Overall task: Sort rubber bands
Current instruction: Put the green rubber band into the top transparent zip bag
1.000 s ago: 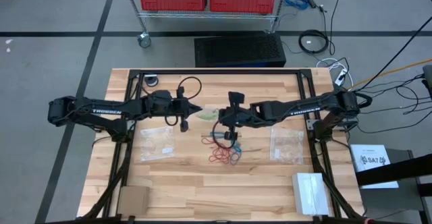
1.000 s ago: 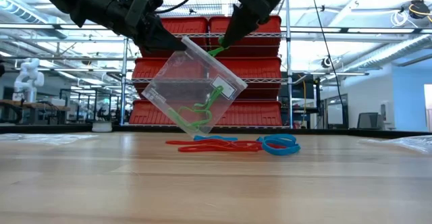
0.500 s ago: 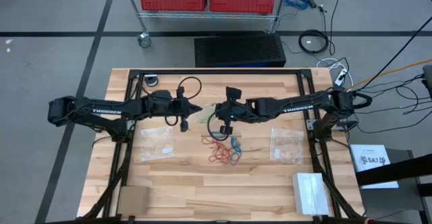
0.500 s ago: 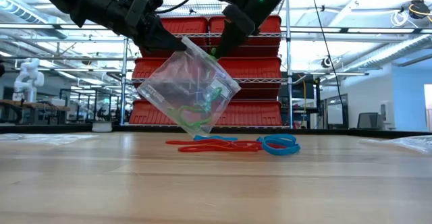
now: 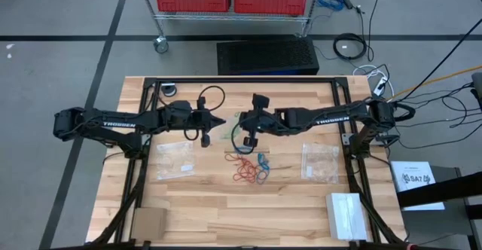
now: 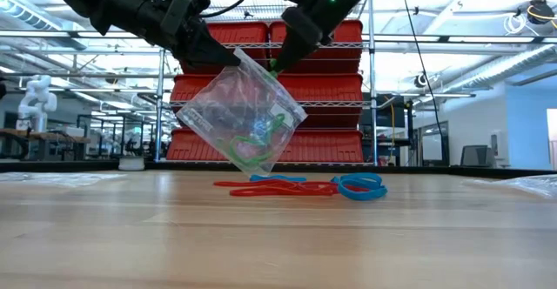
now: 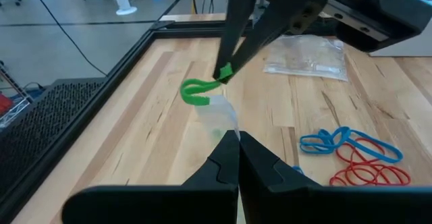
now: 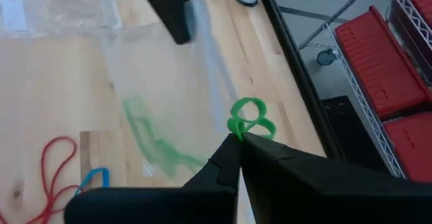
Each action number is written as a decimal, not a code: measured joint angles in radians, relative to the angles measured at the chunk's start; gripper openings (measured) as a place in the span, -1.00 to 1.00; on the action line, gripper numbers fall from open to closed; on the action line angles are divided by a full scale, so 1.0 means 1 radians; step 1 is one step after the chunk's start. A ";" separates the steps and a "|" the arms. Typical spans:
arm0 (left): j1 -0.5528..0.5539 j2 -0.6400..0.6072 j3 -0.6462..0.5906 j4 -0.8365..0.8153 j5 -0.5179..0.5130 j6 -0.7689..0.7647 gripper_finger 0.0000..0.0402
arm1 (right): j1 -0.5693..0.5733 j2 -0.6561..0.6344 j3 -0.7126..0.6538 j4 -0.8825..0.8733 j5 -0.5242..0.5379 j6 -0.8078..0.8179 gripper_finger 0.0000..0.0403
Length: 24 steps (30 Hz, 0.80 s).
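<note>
A clear zip bag [image 6: 244, 119] hangs above the table with green rubber bands [image 6: 257, 145] inside; my left gripper [image 6: 233, 58] is shut on it. My right gripper [image 6: 277, 65] is shut on one green rubber band [image 7: 196, 91] right beside the bag's top edge, close to my left gripper [image 5: 220, 123]. Red rubber bands [image 6: 278, 186] and blue ones [image 6: 361, 186] lie loose on the wood below, near my right gripper [image 5: 235, 126]. My left gripper pinches the bag's upper corner [image 7: 226, 119] between its two fingers, coming slanting down from the table's left. The bag hangs tilted below the fingers, clear of the table. My right gripper pinches the green band by one end [image 8: 237, 131] at its fingertips, slanting down from the table's right. The band's loop [image 8: 251, 119] sticks out beyond the tips, lifted clear, next to the bag's top edge.
Two more clear bags lie flat on the table, one on the left [image 5: 175, 160] and one on the right [image 5: 320, 162]. A white box [image 5: 345, 214] and a brown card piece [image 5: 149, 221] sit at the near edge. A black frame [image 5: 241, 80] runs around the work area.
My right gripper has carried the green band toward the table's left and far edge, closing in on my left gripper and the bag's top. The hanging bag's wall has buckled and turned a little; its held corner stays in place.
</note>
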 joint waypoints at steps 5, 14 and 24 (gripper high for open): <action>0.000 0.000 0.000 -0.001 0.000 0.001 -1.00 | -0.005 0.006 0.000 0.038 0.010 0.002 -1.00; 0.000 0.000 0.000 -0.002 0.000 -0.001 -1.00 | -0.002 0.024 -0.001 0.027 -0.087 0.000 -1.00; 0.000 0.000 0.000 -0.006 0.000 -0.001 -1.00 | 0.056 -0.043 -0.001 -0.003 -0.002 0.014 -1.00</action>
